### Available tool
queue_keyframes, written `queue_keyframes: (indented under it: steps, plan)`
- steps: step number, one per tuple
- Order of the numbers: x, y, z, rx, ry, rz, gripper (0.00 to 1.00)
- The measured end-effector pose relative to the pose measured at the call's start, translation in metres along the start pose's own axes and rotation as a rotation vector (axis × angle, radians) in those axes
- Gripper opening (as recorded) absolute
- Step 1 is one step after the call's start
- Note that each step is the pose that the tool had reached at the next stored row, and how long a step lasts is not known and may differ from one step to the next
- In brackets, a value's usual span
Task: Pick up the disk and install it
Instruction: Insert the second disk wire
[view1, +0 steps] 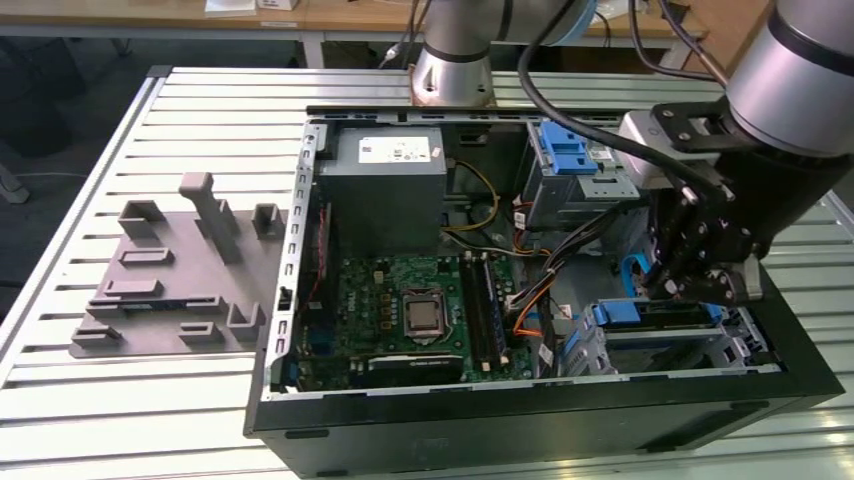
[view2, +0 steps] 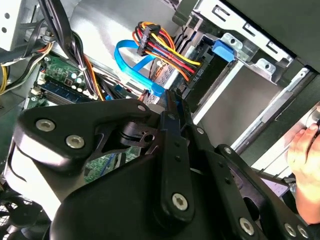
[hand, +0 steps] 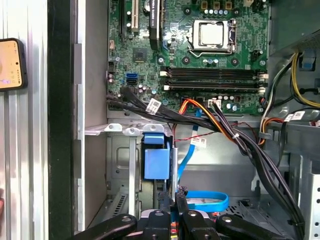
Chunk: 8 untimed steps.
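Farthest from the fingers, on the exterior view's left, a grey moulded fixture (view1: 174, 270) lay on the slatted table (view1: 80, 400), well apart from the gripper. Nearer stood the open computer case (view1: 534, 420). Inside it, a grey metal box (view1: 387, 190) with a white sticker and the green motherboard (view1: 414, 300) both lay to the exterior view's left of the fingers. A silver cage (view1: 574, 170) with a blue latch sat beyond the fingers, toward the far wall of the case. The gripper (view1: 683, 292) (hand: 177, 197) (view2: 172, 102) hung inside the case at the exterior view's right. Its fingers (hand: 184, 205) were drawn together with hardly a gap, with the edge of the disk between them. A blue ribbon cable (hand: 202, 200) curved just beside the fingertips, under a bundle of black and coloured wires (hand: 215, 122). The disk (view1: 654, 315) (hand: 156, 162) sat in the lower drive bay right at the fingers, blue bracket outward, its edge gripped between them. In the second wrist view a person's hand (view2: 305, 160) rested outside the case, well clear of the fingers.
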<state>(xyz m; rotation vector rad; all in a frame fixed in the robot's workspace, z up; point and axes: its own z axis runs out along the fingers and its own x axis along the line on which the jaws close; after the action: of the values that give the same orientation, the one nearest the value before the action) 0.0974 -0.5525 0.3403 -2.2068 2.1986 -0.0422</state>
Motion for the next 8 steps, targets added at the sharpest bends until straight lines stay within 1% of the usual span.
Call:
queue_keyframes:
  steps: [8]
  plan:
    - [0.0012, -0.0009, 0.0023, 0.0000, 0.0000, 0.000, 0.16]
